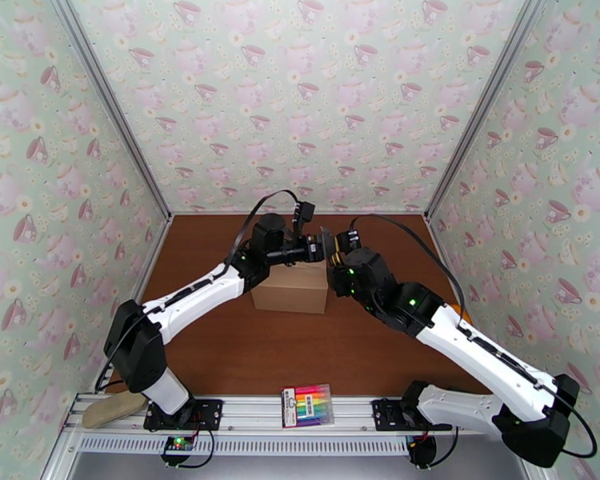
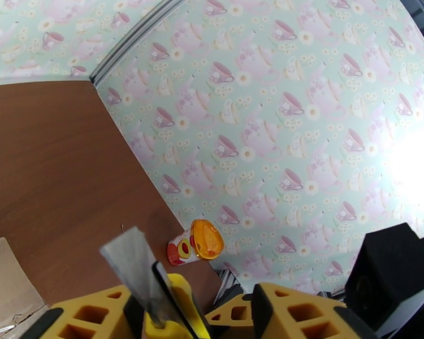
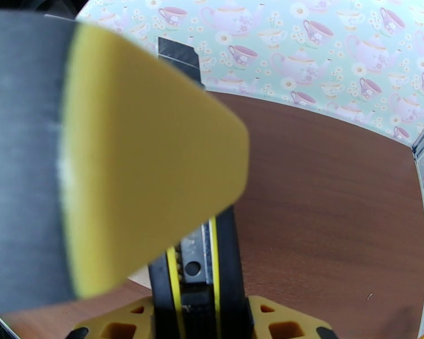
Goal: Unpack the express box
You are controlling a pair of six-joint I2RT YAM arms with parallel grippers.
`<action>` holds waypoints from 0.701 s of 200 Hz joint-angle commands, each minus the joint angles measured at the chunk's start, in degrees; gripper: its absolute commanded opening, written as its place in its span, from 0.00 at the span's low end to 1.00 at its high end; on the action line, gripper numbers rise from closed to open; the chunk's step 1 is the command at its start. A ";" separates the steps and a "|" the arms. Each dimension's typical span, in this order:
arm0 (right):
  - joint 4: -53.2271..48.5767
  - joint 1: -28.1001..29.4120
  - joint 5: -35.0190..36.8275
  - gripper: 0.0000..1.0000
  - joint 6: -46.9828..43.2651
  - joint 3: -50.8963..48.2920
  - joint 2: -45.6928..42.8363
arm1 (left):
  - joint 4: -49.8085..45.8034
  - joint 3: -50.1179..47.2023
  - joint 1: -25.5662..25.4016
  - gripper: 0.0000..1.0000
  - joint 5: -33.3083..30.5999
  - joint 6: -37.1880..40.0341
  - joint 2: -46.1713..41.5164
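Right gripper (image 3: 200,320) is clamped on a yellow-and-black utility knife (image 3: 203,266); the left gripper (image 2: 192,298) stands part open around its blade end, both above the table's middle. The express box (image 1: 290,290) sits there, plain tan cardboard, its near side unmarked. The table (image 1: 220,346) is dark brown wood-grain, walled in pale green teacup wallpaper (image 1: 300,98). A rainbow marker pack (image 1: 307,405) lies at the table's near edge, an orange-lidded cup (image 2: 196,244) at its right edge.
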 commanded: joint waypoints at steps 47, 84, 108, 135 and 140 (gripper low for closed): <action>2.34 -0.24 -0.90 0.32 -0.76 2.40 -1.37 | 1.69 1.79 -0.21 0.48 1.60 -1.11 1.21; 3.30 -0.25 -1.18 0.32 -0.70 2.46 -1.51 | 2.02 1.86 -0.15 0.42 2.05 -1.46 1.65; 3.52 -0.23 -1.29 0.32 -0.75 2.67 -1.47 | 2.19 2.05 -0.09 0.38 2.35 -1.62 2.06; 3.74 -0.29 -1.56 0.32 -0.67 2.66 -1.39 | 2.36 2.12 0.05 0.32 2.49 -1.76 2.33; 3.76 -0.24 -1.50 0.32 -0.64 2.67 -1.35 | 2.37 2.05 0.03 0.30 2.52 -1.80 2.35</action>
